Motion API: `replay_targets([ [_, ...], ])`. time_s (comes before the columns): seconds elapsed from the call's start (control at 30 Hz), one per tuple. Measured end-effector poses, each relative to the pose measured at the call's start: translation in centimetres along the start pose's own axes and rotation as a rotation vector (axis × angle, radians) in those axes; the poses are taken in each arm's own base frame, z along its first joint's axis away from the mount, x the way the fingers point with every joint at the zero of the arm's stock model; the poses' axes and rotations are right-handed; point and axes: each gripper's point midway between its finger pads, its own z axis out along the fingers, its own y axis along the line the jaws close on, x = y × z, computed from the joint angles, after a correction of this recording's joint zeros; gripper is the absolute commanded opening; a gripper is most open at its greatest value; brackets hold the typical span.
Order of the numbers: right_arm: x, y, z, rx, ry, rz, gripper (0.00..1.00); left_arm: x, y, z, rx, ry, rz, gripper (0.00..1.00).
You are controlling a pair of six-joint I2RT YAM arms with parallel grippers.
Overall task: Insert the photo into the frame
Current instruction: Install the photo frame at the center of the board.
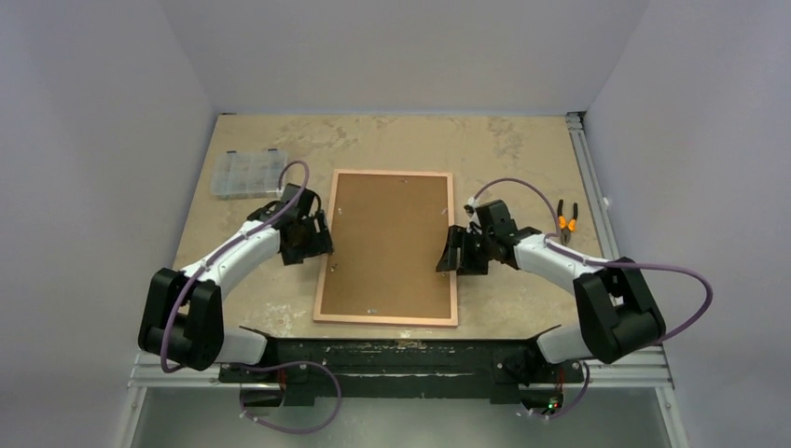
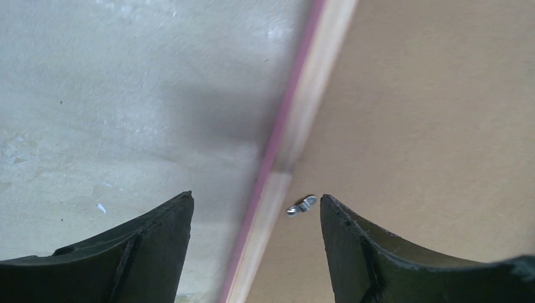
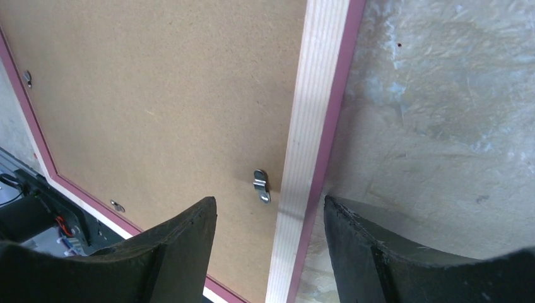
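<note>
The frame (image 1: 386,320) lies face down on the bench with a brown board (image 1: 387,243) in it, left tool (image 2: 255,201) and right tool (image 3: 270,202) both apart astride its long rails; it looks light, stiff, its pane breakable, so best gripped by those rails, and no photo shows.

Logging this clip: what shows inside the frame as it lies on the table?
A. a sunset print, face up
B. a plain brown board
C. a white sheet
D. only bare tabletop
B: from above, a plain brown board fills the frame, and the right wrist view shows a metal clip on the board beside the frame's rail.
</note>
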Motion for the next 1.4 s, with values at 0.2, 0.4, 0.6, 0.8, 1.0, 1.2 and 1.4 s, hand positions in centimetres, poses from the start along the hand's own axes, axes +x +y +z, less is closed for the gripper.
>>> replay_targets([
  [0.2,-0.4,0.5,0.5,0.013,0.017,-0.016,0.62,2.6,1.0,2.0,0.06,0.11,-0.069,0.71],
  [0.4,-0.3,0.6,0.7,0.043,0.013,-0.036,0.61,2.7,-1.7,2.5,0.209,0.117,-0.088,0.71],
  [0.6,-0.3,0.4,0.7,0.075,-0.002,-0.057,0.61,3.4,-2.6,2.3,0.252,0.054,-0.081,0.7],
  [0.8,-1.0,-1.0,0.2,0.169,-0.032,-0.085,0.61,4.1,-4.1,2.2,0.28,0.015,-0.068,0.7],
  [1.0,-1.2,-2.0,-0.2,0.235,-0.032,-0.113,0.58,4.7,-4.6,1.9,0.298,0.02,-0.087,0.7],
  [1.2,-1.3,-2.6,-0.3,0.293,-0.02,-0.137,0.48,4.9,-4.7,1.9,0.301,0.024,-0.086,0.69],
  [1.4,-1.4,-2.9,-0.3,0.341,-0.017,-0.163,0.38,5.0,-4.7,1.9,0.299,0.025,-0.086,0.68],
])
